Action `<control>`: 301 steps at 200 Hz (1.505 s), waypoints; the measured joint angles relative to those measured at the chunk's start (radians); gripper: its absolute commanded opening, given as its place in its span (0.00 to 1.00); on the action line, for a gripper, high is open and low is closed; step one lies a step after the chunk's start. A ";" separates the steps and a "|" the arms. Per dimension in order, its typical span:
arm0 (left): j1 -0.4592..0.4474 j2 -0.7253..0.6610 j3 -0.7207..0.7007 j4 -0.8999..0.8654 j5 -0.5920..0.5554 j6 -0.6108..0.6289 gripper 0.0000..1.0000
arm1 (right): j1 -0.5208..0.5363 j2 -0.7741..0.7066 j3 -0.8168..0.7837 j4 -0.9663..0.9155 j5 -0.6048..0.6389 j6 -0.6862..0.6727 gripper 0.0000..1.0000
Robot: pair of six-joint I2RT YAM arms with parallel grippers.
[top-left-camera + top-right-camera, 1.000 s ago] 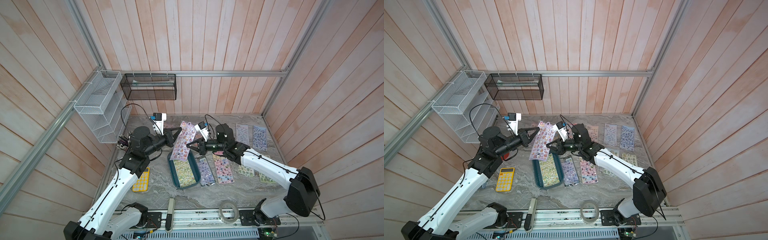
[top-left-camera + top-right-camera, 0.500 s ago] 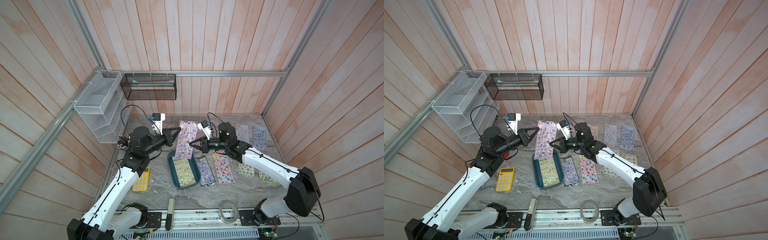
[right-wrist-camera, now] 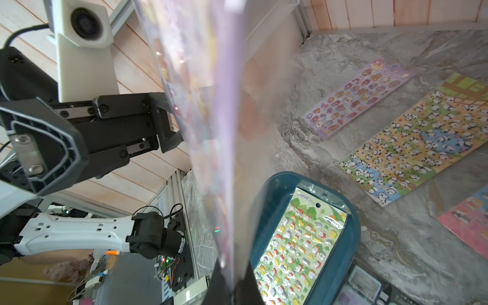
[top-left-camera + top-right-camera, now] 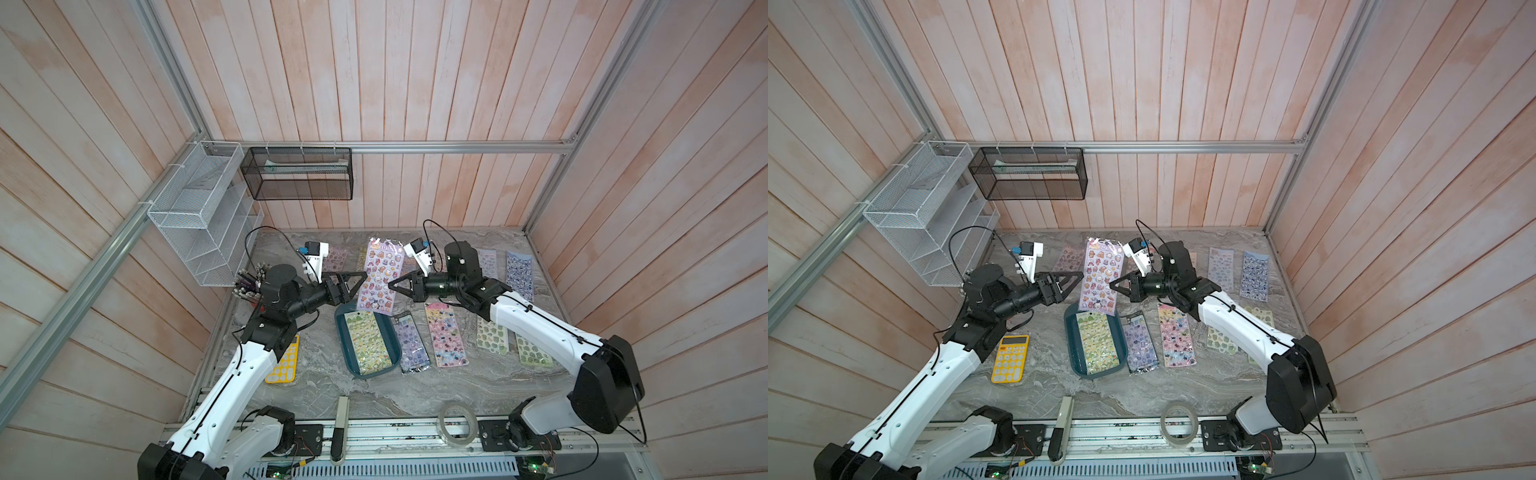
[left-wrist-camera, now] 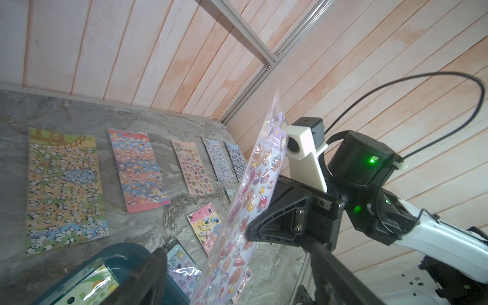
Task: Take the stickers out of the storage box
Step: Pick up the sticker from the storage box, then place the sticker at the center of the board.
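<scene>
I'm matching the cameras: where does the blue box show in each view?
Top view: box centre, by the purple sheet's lower edge.
Top view: box, same spot.
Left wrist: box cut off by the frame.
Right wrist: box beside the purple sheet.
Landmark: green sheet inside it.

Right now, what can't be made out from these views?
- Storage box, both top views: the green sheet covers whatever lies beneath it.
- Right wrist view: the held purple sheet, blurred against the lens, hides where the right gripper pinches it.
- Top views: it also masks stickers lying behind.
- Black mesh basket, top views: contents unclear through the mesh.
</scene>
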 measured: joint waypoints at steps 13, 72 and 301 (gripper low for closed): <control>-0.001 0.027 0.000 0.011 0.029 -0.006 0.87 | 0.000 0.011 0.003 0.000 -0.017 -0.003 0.00; -0.047 0.147 0.016 0.036 0.080 -0.015 0.01 | 0.000 0.078 0.013 0.002 -0.074 0.000 0.00; 0.187 0.042 0.072 -0.909 -0.418 0.194 0.00 | 0.000 -0.121 -0.068 -0.017 0.369 -0.096 1.00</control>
